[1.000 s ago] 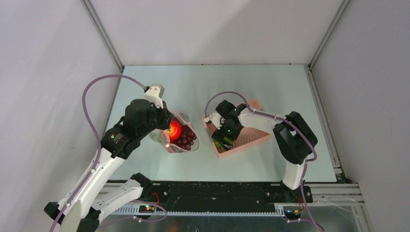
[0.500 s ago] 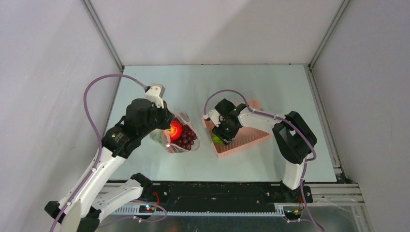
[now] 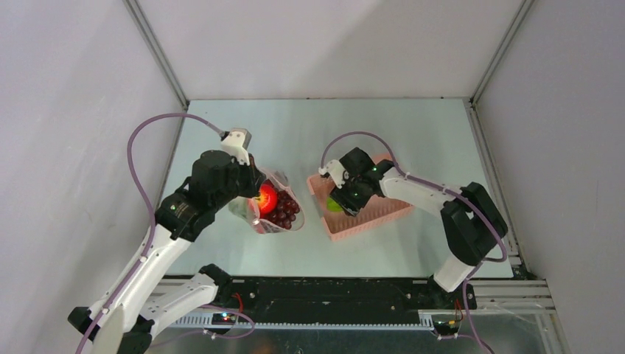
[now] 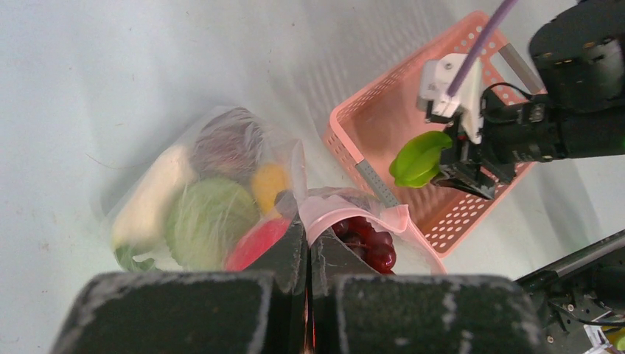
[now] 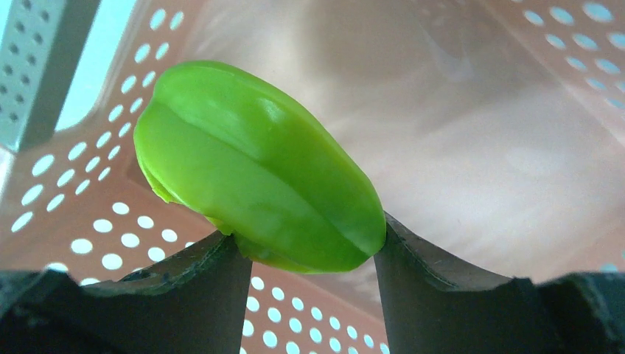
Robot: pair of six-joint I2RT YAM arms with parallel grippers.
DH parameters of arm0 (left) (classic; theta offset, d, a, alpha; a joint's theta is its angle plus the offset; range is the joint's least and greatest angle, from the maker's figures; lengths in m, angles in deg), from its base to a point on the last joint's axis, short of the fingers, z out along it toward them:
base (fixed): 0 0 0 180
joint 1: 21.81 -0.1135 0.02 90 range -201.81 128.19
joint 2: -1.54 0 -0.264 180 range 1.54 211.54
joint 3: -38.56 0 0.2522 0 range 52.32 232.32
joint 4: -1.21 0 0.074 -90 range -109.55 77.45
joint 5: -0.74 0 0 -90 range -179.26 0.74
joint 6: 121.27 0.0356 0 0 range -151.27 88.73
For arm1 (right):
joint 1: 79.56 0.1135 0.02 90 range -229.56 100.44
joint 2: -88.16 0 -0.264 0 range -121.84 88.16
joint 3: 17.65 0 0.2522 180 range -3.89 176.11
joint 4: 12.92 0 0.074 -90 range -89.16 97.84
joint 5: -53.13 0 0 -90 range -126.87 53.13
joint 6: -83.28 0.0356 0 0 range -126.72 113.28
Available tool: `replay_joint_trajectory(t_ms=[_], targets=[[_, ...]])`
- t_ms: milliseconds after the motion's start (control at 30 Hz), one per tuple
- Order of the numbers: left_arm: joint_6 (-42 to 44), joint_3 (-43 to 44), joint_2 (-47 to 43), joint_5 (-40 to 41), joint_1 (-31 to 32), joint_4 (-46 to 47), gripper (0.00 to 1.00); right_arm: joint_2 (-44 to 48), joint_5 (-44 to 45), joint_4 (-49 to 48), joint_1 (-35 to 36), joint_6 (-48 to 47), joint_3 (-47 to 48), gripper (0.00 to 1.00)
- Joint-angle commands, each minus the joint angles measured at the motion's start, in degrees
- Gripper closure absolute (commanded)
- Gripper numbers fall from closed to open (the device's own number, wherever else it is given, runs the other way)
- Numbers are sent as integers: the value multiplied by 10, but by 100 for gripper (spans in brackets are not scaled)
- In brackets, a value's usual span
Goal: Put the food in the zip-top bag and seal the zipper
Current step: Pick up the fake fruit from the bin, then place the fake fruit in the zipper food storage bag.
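Table (image 3: 295,125), pink basket (image 3: 368,225): lime-green piece (image 3: 335,204) now up in R claw (image 5: 306,247)

Three views: one high and fixed, two on the wrists, all meeting at the pink basket (image 3: 346,234).

The top external camera looks steeply down from above and behind the arm bases, far enough off to take in the whole tabletop (image 3: 295,133), with the basket right of centre. The left wrist camera looks past the left gripper (image 4: 308,236) and the zip-top bag (image 4: 221,169) toward the basket at upper right. The right wrist camera sits inside the basket, very near, the lime-green piece (image 5: 258,166) above the right gripper (image 5: 306,240); behind is perforated basket wall or floor, possibly both. All three views share basket and piece.
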Motion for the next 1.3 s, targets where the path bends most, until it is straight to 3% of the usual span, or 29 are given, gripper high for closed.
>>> replay_joint_trajectory(t_ms=[0,200,300,567,833,1033,1267], targets=[[5,13,-7,-1,-4,31,100,76,24,-14,-19,24,-25,79],[3,14,-6,-2,-3,33,100,178,21,-23,-16,109,-44,82],[0,14,-4,-2,-3,33,100,237,2,-30,19,157,-43,82],[-10,23,2,-12,-4,29,100,307,-137,-138,107,322,-28,87],[-15,33,9,-44,-4,27,100,232,-227,-228,160,394,30,88],[-18,32,8,-47,-3,26,100,130,-205,-173,176,449,122,93],[-15,31,9,-47,-4,26,100,88,-184,-127,177,485,139,93]])
